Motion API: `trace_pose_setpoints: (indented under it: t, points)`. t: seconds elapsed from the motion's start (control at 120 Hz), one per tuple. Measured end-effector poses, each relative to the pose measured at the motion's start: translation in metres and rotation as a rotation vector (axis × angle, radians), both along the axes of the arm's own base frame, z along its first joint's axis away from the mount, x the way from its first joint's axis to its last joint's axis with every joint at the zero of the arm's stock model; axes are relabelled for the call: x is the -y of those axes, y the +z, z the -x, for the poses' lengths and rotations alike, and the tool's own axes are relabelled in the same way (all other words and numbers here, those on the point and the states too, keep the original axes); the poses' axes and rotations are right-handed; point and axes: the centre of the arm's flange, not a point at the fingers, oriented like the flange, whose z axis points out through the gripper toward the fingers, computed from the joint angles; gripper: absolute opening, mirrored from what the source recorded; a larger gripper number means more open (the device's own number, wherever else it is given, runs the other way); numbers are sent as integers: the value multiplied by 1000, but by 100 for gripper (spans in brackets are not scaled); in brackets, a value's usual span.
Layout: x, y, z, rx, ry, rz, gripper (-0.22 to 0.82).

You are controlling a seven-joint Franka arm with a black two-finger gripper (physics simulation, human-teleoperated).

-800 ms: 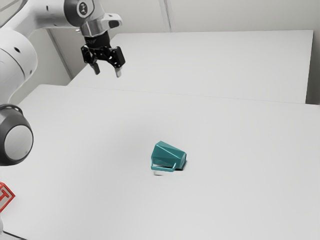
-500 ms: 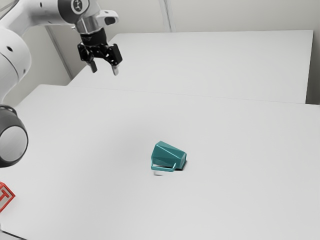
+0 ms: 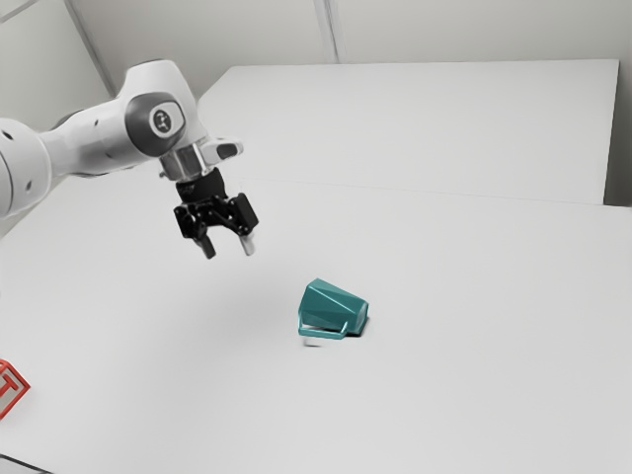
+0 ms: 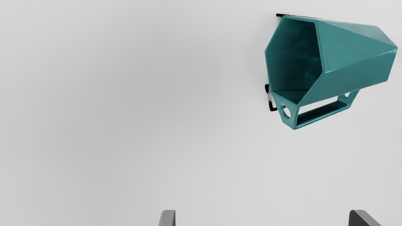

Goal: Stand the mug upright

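At the lower left of the exterior view, a red and grey block [image 3: 10,387] is cut off by the frame's edge. Above it, the white arm [image 3: 99,143] comes in from the left edge and reaches to the upper left of the frame. At its end, the black hand [image 3: 229,251] is open, its two fingers pointing down and standing well apart. It is above the pale counter [image 3: 474,385], up and to the left of the mug and clear of it.

The teal mug [image 3: 334,305] lies on its side on the counter, just below the middle of the frame. Its mouth faces the exterior view's left, its base the right, and its handle is on the side toward the frame's bottom. The wrist view looks into the mug's faceted body through the mouth. A white panel [image 3: 425,123] spans the upper right.
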Motion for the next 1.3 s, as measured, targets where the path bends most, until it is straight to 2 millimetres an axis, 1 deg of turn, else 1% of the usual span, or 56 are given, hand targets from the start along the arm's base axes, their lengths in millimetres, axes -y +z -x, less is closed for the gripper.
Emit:
trace_pose_setpoints:
  t: [0.05, 0.125, 0.258, 0.342, 0.483, 0.7, 0.967, 1.167, 1.3]
  points:
    - [3, -8, 12, 25, 5, 12, 60]
    - [7, -19, 25, 68, 10, 20, 60]
    - [10, -42, 30, 146, 27, 21, 60]
    - [11, -53, 29, 192, 46, 26, 60]
    - [15, -74, 16, 249, 93, 53, 60]
    - [27, -96, 7, 291, 179, 156, 60]
    - [25, -121, 15, 298, 275, 286, 60]
    - [25, -134, 17, 316, 313, 381, 60]
    - [29, -141, 17, 326, 303, 424, 60]
